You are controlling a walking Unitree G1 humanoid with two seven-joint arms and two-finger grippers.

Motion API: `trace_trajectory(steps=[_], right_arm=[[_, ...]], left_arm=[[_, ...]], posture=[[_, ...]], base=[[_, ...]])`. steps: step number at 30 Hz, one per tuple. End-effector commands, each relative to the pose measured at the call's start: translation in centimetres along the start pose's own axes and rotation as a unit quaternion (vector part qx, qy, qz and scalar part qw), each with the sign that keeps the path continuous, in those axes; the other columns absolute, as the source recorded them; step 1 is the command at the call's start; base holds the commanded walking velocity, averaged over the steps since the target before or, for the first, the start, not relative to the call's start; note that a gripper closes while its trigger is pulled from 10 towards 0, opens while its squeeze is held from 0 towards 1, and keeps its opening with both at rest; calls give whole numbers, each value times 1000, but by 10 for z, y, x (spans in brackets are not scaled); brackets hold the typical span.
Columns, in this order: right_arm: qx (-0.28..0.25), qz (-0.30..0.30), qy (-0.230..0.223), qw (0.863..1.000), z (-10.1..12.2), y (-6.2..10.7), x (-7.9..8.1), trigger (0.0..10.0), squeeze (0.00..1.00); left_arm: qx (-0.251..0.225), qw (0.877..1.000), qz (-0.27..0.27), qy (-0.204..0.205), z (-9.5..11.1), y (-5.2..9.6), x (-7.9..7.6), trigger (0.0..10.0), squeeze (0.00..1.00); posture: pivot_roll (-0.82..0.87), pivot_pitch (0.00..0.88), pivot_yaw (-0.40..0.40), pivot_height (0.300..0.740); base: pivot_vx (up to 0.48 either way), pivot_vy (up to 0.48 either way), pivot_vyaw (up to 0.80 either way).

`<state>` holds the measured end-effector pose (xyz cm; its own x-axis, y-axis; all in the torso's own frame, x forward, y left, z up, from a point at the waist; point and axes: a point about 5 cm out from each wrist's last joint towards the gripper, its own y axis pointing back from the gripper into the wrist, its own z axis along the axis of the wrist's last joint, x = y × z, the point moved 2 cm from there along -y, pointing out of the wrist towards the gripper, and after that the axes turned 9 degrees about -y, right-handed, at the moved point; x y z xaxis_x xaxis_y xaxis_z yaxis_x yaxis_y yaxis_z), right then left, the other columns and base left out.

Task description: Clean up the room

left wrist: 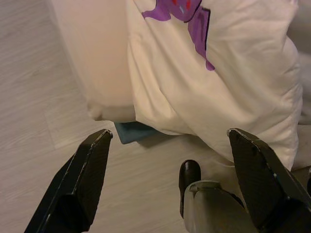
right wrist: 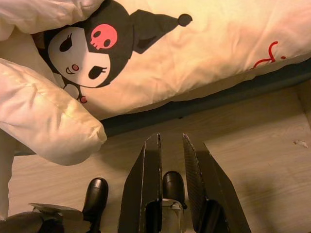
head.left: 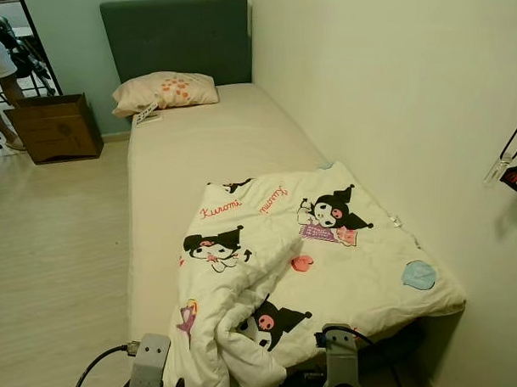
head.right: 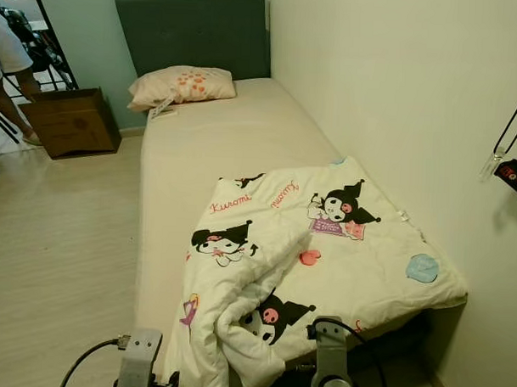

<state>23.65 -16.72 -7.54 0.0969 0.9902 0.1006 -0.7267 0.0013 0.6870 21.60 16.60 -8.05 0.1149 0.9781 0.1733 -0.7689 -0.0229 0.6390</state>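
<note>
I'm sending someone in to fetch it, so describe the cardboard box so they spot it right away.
Start at the bed against the wall and go to its grey headboard. On the floor beside the pillow end, away from the wall, sits the box. It is the one brown thing on the pale floor, squat and open at the top.

Bed (head.left: 235,142) against right wall (head.left: 398,88). Pillow (head.left: 164,92) at far end before headboard (head.left: 179,36). Quilt (head.left: 324,255) bunched on near end, corner hanging over foot. Cardboard box (head.left: 55,127) on floor (head.left: 52,263), left of bed.
</note>
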Motion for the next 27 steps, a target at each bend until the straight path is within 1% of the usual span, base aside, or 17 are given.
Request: trace_trajectory(steps=[1, 5, 6, 9, 23, 27], right_arm=[[14, -2, -3, 1000, -7, 1, 0, 10000, 0], [12, -2, -2, 1000, -7, 1, 0, 10000, 0], [12, -1, -2, 1000, -7, 1, 0, 10000, 0], [11, 1, -2, 1000, -7, 1, 2, 10000, 0], [11, 1, 1, 1000, -7, 1, 2, 10000, 0], [12, 1, -1, 1000, -7, 1, 2, 10000, 0]], left_arm=[[13, 1000, -1, -10, -4, 0, 3, 10000, 0], [13, 1000, -7, -17, -4, 0, 2, 10000, 0], [13, 1000, -10, -15, -4, 0, 1, 10000, 0], [12, 1000, -11, -9, -5, 1, 1, 10000, 0], [14, 1000, -3, -10, -8, 3, 3, 10000, 0], [13, 1000, -4, -15, -8, 3, 3, 10000, 0]], posture=[[-54, 63, 23, 740], [-45, 60, 21, 740], [-41, 69, 20, 740], [-40, 62, 27, 740], [-40, 63, 25, 740], [-40, 63, 28, 740]], base=[[0, 0, 0], [0, 0, 0], [0, 0, 0], [0, 0, 0], [0, 0, 0], [0, 0, 0]])
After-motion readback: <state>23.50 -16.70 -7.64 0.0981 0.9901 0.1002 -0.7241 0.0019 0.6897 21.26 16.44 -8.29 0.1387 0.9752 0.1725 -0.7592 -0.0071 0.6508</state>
